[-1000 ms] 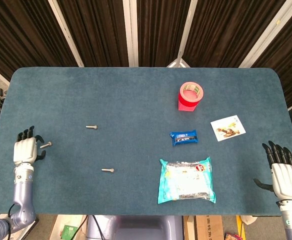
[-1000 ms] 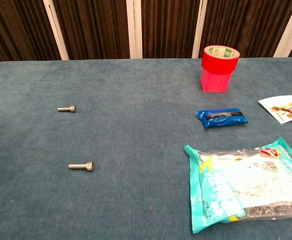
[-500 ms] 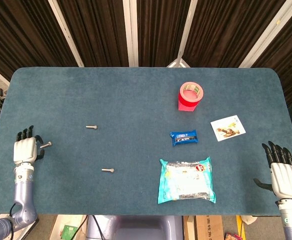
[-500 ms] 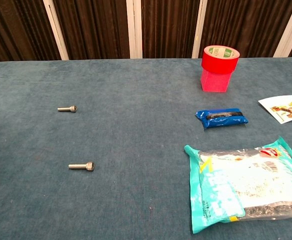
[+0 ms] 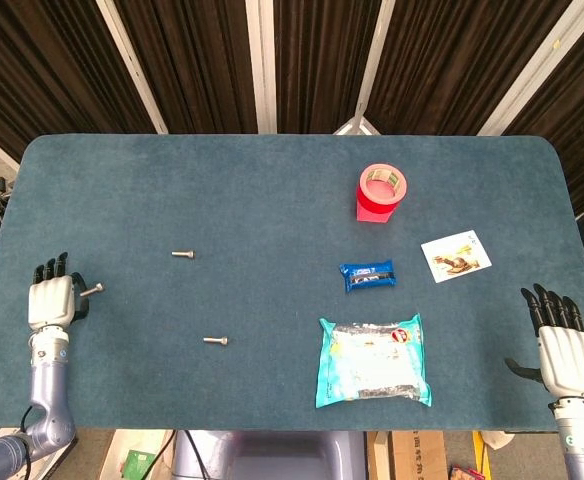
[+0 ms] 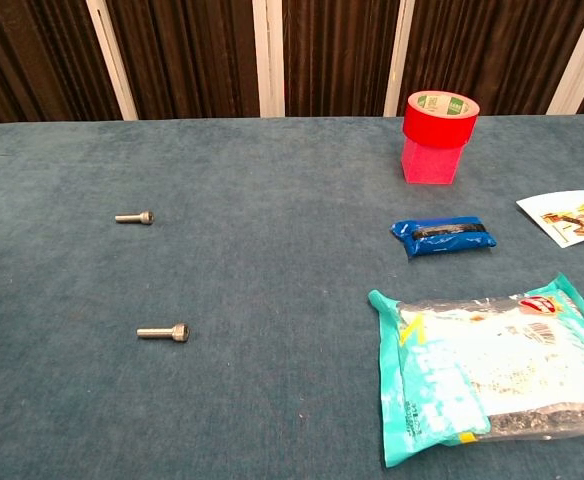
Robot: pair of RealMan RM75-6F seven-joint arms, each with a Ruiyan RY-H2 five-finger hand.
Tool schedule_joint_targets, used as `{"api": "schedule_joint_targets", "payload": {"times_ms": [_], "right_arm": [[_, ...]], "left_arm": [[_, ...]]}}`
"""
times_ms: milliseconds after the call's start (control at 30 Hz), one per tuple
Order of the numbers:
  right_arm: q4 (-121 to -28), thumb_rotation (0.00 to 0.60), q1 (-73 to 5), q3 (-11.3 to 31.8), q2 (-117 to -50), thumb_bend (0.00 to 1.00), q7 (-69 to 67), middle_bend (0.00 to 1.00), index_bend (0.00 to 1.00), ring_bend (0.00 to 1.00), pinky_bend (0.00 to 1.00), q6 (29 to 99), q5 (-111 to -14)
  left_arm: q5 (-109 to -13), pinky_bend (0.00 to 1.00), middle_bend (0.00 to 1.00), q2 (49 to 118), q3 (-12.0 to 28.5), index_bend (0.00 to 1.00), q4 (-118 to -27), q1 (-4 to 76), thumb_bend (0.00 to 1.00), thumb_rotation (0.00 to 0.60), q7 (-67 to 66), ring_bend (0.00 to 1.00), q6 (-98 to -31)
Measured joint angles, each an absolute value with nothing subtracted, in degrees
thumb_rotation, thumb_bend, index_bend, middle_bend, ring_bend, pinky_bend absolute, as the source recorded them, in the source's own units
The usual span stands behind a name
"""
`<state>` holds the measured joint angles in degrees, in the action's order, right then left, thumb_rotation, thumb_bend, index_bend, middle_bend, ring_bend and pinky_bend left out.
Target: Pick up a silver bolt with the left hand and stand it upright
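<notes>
Bolts lie flat on the blue table [image 5: 272,180] in three spots. One bolt [image 5: 91,290] sits at the fingertips of the left hand [image 5: 50,301], lying on its side with its head pointing away from the hand; whether the thumb touches it cannot be told. That hand rests at the table's left edge, its fingers pointing away from the robot. A second bolt [image 5: 182,254] lies farther out, beyond and to the right of those fingers, and a third bolt [image 5: 215,341] lies well to their right, nearer the front edge. Nothing stands between the left hand and any bolt.

The right hand [image 5: 564,345] hovers at the table's right edge, fingers spread and empty. To the left of its fingers lies a teal bag [image 5: 373,360]. Beyond that are a blue packet [image 5: 367,274] and a card [image 5: 456,256], and farther still a red tape roll [image 5: 381,192] on a pink block [image 6: 430,162].
</notes>
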<state>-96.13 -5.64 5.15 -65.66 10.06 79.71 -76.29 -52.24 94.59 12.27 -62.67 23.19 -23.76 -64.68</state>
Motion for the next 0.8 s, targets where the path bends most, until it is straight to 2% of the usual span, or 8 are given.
{"api": "schedule_joint_targets", "payload": {"times_ms": [800], "right_arm": [[-95.8,0.6,-5.8,5.4,-66.3,0.0,10.4,0.0,0.07,0.0,0.0,79.8,-75.8]], "left_arm": [[-54.7,0.0,0.0,96.2,12.8,0.49,-60.6,23.0,0.53,0.6,-22.0,0.0,-65.4]]}}
